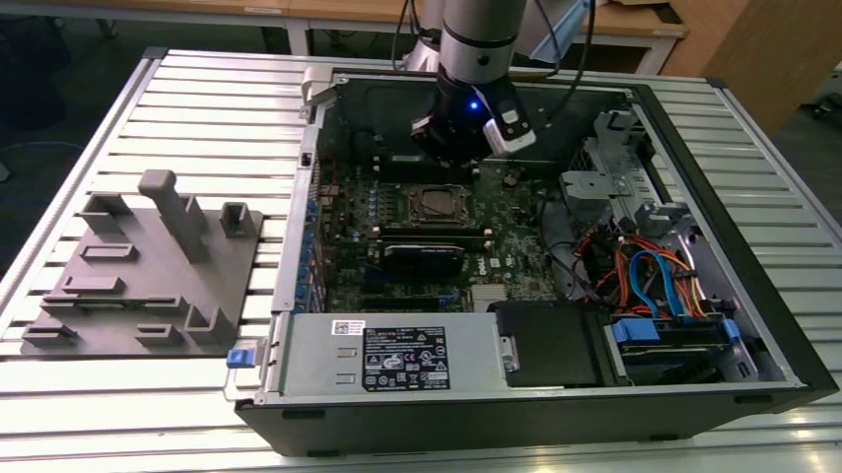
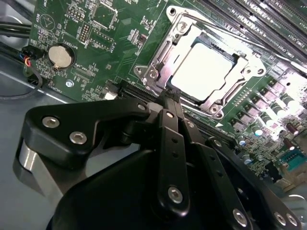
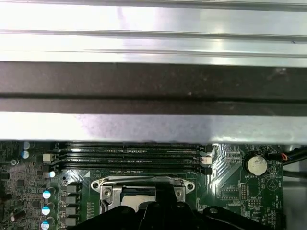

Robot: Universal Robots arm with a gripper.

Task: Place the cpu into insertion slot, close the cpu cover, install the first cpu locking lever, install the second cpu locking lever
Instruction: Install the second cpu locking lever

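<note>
Dull silvery square cpu point(image 2: 204, 72) sits inside the shiny metal cpu cover point(image 2: 160, 57) (frame lowered); black gripper point(image 2: 171, 96), fingers pressed together, holds nothing.

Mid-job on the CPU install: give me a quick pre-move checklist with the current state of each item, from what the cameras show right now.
1. The cpu seated in the insertion slot: ok, its pale metal top lies flat inside the socket in the second wrist view.
2. The cpu cover closed: ok, the silvery frame lies down around the chip.
3. Locking levers latched: cannot tell.
4. The gripper position: ok, its tip is at the socket's edge, over the motherboard.
5. Gripper carrying nothing: ok, fingers together, nothing between them.
6. Arm inside the computer case, above the socket: ok in the exterior view.
</note>
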